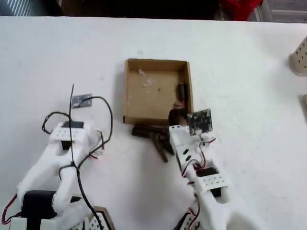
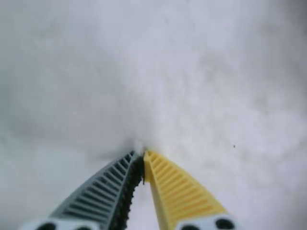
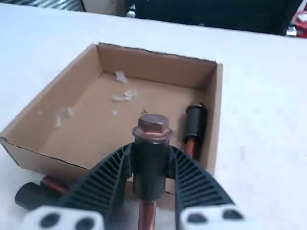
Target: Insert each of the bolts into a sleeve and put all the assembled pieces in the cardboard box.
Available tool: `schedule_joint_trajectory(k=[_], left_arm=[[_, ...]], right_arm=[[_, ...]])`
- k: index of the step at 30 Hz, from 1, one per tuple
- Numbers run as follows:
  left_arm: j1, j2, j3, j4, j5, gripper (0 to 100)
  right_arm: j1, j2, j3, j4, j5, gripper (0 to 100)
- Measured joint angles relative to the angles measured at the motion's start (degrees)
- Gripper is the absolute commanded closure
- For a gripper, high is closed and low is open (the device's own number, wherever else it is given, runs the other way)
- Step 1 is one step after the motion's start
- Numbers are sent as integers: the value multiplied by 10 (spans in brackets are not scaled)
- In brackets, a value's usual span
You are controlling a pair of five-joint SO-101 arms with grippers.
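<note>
Upright between the black fingers (image 3: 112, 172) of the right gripper (image 3: 151, 153) stands an assembled piece (image 3: 151, 143): a copper-coloured bolt with its hexagonal head on top, pushed through a dark sleeve, the threaded end showing below. The fingers pinch the sleeve from both sides. In the high view this gripper sits at the near wall of the cardboard box (image 1: 156, 61), close to the corner nearest the right arm; whether the piece is over the rim or just outside it I cannot tell.

Inside the box, a second assembled piece (image 3: 194, 125) lies flat along the side wall on the right arm's side. A few pale scraps (image 3: 123, 95) lie on the box floor.

Just outside the near wall, a small heap of loose dark pieces (image 1: 153, 135) rests on the white counter (image 1: 240, 72), one with a copper shaft showing.

Well apart from the box, the left gripper (image 2: 141, 155) points down at bare counter, its grey and yellow fingers (image 2: 177, 191) pressed together at the tips with nothing between them.
</note>
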Motion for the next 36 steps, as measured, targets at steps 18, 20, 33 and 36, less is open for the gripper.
schedule_joint_trajectory(k=[18,20,33,36], left_arm=[[0,0,0,0,0,958],[0,0,0,0,0,958],[0,0,0,0,0,958],[0,0,0,0,0,958]], right_arm=[[47,63,-375,621,23,979],[47,120,-443,670,25,981],[47,434,-822,766,25,981],[47,496,-879,767,25,981]])
